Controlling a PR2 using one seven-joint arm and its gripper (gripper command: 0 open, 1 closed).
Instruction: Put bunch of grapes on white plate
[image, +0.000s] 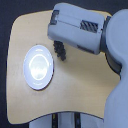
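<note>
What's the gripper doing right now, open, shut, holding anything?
Gripper: cannot be told; the arm hides its fingers. The bunch of grapes shows just under it, beside the white plate, not on it.

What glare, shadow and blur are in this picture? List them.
Exterior view: overhead glare washes out the white plate's center; soft blur throughout; the bunch of grapes reads as a dark smear under the arm, its gripper hidden; faint shadow on the table below the arm.

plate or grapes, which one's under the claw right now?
The dark purple-black bunch of grapes: it sits half hidden beneath the grey arm, where the claw itself cannot be made out. The round glossy white plate lies apart, toward the exterior view's left, empty.
</note>
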